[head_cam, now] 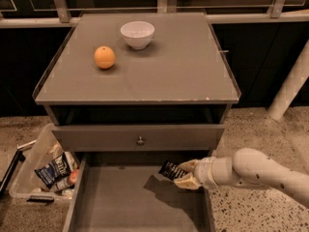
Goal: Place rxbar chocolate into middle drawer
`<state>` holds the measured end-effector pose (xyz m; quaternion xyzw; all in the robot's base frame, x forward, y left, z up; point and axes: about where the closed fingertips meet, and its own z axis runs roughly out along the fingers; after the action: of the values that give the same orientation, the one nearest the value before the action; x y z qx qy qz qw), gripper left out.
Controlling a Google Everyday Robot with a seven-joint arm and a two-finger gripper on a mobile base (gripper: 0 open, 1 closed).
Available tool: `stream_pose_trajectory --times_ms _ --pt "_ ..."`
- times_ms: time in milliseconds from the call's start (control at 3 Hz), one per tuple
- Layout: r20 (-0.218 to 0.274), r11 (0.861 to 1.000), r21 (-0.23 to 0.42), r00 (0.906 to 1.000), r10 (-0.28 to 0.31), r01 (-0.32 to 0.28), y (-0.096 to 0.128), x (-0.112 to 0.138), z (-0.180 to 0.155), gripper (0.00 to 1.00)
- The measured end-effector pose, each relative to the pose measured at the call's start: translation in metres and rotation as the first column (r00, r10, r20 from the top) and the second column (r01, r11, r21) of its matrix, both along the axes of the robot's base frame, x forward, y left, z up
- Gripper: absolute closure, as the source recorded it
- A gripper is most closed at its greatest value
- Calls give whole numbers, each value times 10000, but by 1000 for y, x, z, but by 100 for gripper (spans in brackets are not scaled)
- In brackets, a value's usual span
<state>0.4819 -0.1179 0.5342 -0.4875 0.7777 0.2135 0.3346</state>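
The rxbar chocolate (170, 170) is a small black bar with white lettering, held in my gripper (182, 174) over the right rear part of the middle drawer (116, 202). The drawer is pulled out below the cabinet, with a flat grey floor and low side walls. My gripper's tan fingers (189, 181) are shut on the bar's right end, just above the drawer floor. My white arm (260, 170) reaches in from the right.
A grey drawer front with a round knob (140, 140) sits above the open drawer. On the cabinet top stand a white bowl (137, 34) and an orange (105, 57). A clear bin (38, 170) with a blue-and-white snack bag (54, 169) sits on the floor at left.
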Motion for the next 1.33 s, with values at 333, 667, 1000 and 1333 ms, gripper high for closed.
stream_pose_trajectory --times_ms 333,667,1000,1333 --pt "1 10000 -4 10000 7 -7 0 0 0 100" --pt "7 9991 -330 9996 268 -268 15 -1 -26 100" --pt "236 9967 -662 9986 477 -461 30 -2 -63 100" --pt "626 9961 -647 9960 632 -591 41 -2 -88 100"
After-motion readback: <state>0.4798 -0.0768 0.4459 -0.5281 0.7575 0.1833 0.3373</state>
